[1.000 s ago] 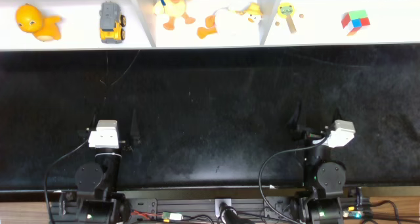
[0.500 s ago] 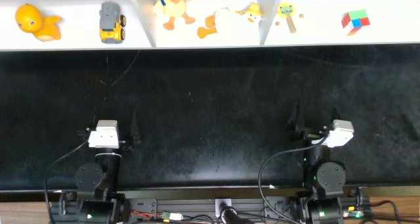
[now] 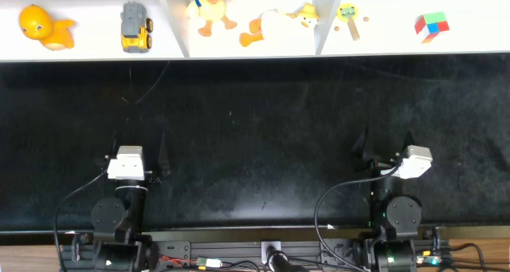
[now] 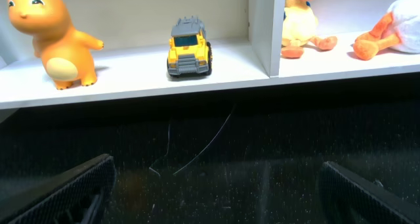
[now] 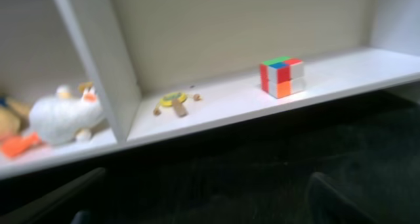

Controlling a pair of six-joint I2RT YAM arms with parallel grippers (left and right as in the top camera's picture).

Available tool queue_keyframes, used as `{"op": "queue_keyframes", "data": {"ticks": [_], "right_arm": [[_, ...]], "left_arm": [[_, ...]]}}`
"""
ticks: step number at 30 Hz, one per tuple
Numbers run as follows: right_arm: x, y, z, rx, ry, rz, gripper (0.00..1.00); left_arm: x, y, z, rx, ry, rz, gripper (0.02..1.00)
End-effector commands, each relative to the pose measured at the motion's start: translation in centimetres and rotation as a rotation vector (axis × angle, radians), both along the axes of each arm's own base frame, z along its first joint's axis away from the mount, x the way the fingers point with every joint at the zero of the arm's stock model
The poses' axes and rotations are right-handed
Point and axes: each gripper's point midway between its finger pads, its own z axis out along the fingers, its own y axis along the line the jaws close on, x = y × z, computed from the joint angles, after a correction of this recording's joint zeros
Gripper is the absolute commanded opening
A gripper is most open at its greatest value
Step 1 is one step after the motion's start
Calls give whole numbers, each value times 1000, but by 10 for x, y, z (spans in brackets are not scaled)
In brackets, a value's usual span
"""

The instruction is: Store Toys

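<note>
All the toys sit in a white shelf [image 3: 255, 49] along the table's far edge. The left bay holds an orange dinosaur figure [image 3: 44, 26] [image 4: 56, 40] and a yellow truck [image 3: 135, 26] [image 4: 189, 48]. In the middle bay are a yellow duck plush [image 3: 209, 9] [image 4: 303, 23] and a white duck plush [image 3: 275, 25] [image 5: 62, 119]. A small yellow-green toy [image 3: 349, 17] [image 5: 174, 102] and a coloured cube [image 3: 431, 25] [image 5: 282, 76] lie in the right bay. My left gripper [image 3: 139, 151] [image 4: 213, 198] and right gripper [image 3: 384, 147] [image 5: 197, 204] hover low near their bases, both open and empty.
A black mat [image 3: 255, 128] covers the table between the arms and the shelf. White dividers [image 4: 262, 27] [image 5: 98, 60] separate the shelf bays. Cables run along the near edge by the arm bases.
My right gripper has narrowed very slightly. The left arm and the toys have not moved.
</note>
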Motion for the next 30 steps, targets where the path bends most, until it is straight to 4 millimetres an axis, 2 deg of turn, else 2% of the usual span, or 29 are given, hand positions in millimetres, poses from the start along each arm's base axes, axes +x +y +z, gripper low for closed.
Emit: {"op": "queue_keyframes", "data": {"ticks": [1,30], "right_arm": [[1,26,-7,-63,16,157,989],[1,27,-7,-98,17,167,996]], "left_arm": [[0,-2,1,17,-8,-11,998],[0,-2,1,18,-8,-11,998]]}}
